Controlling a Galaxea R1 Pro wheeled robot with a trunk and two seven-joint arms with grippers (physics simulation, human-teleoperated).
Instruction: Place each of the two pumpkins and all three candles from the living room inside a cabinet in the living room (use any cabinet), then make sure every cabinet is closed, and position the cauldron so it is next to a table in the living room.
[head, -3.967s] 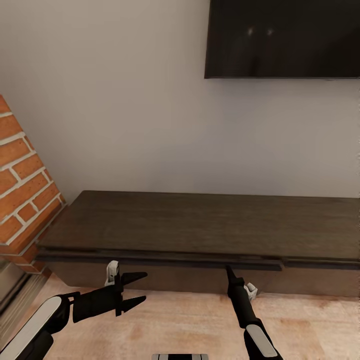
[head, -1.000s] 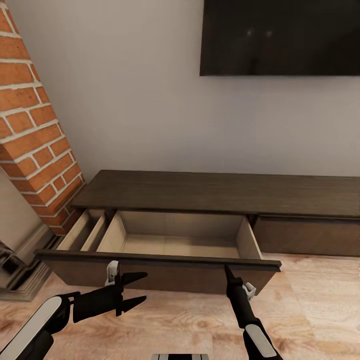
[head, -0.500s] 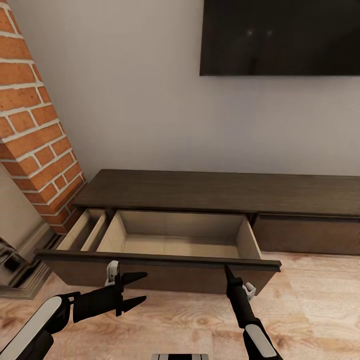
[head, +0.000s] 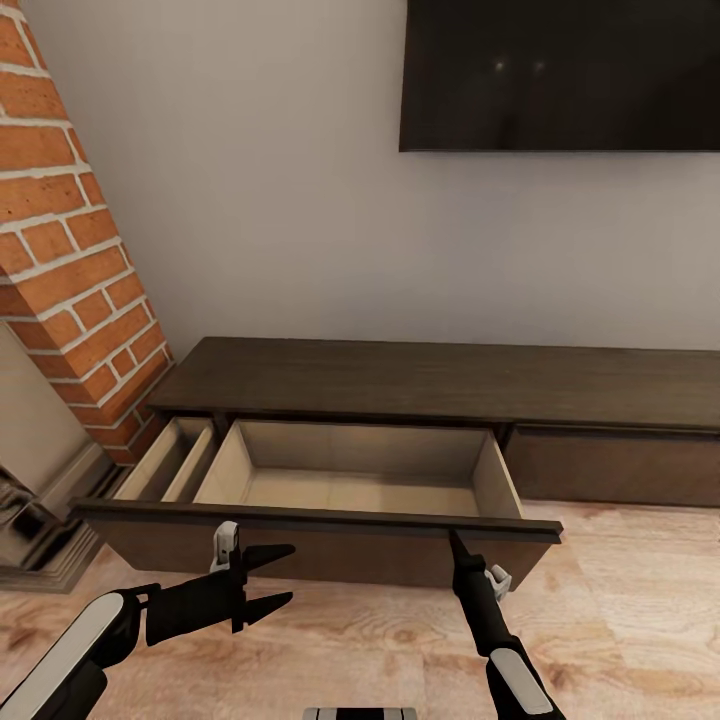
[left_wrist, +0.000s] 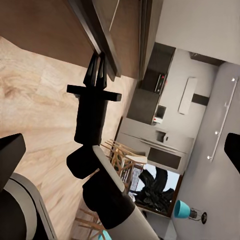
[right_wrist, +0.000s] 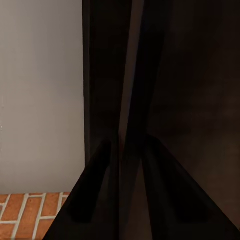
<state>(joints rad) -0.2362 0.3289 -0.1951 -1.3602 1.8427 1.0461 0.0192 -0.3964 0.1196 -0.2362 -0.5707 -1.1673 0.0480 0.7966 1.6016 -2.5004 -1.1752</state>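
The cabinet has its wide left drawer pulled out toward the robot. The pale beige inside is bare: a large compartment directly beyond both grippers, and a narrow side compartment further to the left of the left gripper. The drawer to the right sits flush and shut.

The right gripper points up at the top lip of the drawer front. In the right wrist view its two fingers stand close together with the thin edge of the front between them, so it seems clenched on that lip, though the dark render leaves contact uncertain. The left gripper hangs just in front of the drawer face, below its lip, fingers spread and holding nothing.

A brick fireplace rises to the left of the left gripper, its stone base close beside the drawer's left end. A dark television hangs on the wall above the cabinet. Wood plank floor lies open to the right of the right gripper and beneath both arms.

In the left wrist view the right arm crosses the picture, with a kitchen far beyond it.
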